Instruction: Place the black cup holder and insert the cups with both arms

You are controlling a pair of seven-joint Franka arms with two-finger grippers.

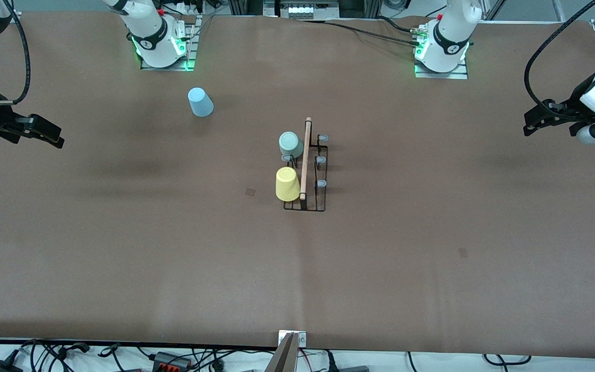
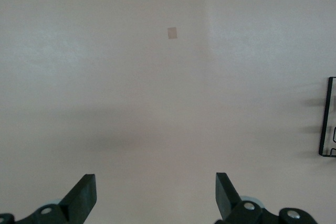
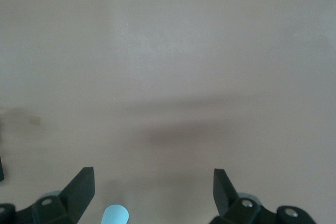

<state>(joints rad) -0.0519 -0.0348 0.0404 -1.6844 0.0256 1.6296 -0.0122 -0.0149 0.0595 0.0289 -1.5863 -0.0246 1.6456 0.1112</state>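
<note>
The black cup holder [image 1: 320, 194] with its wooden rod handle [image 1: 306, 157] stands mid-table. A mint green cup [image 1: 291, 144] and a yellow cup [image 1: 287, 184] sit on its pegs on the side toward the right arm's end. Three grey-tipped pegs [image 1: 321, 161] on the side toward the left arm's end are bare. The light blue cup [image 1: 200, 102] stands alone on the table near the right arm's base; it also shows in the right wrist view [image 3: 115, 215]. My right gripper [image 1: 55, 135] [image 3: 152, 187] is open and empty over its end of the table. My left gripper [image 1: 531, 123] [image 2: 156, 190] is open and empty over its end; the holder's edge [image 2: 328, 116] shows in its view.
The brown table cover [image 1: 173, 248] carries two small tape marks, one [image 1: 250, 191] beside the yellow cup and one [image 1: 463, 252] nearer the front camera toward the left arm's end. Cables lie along the table's front edge [image 1: 122, 356].
</note>
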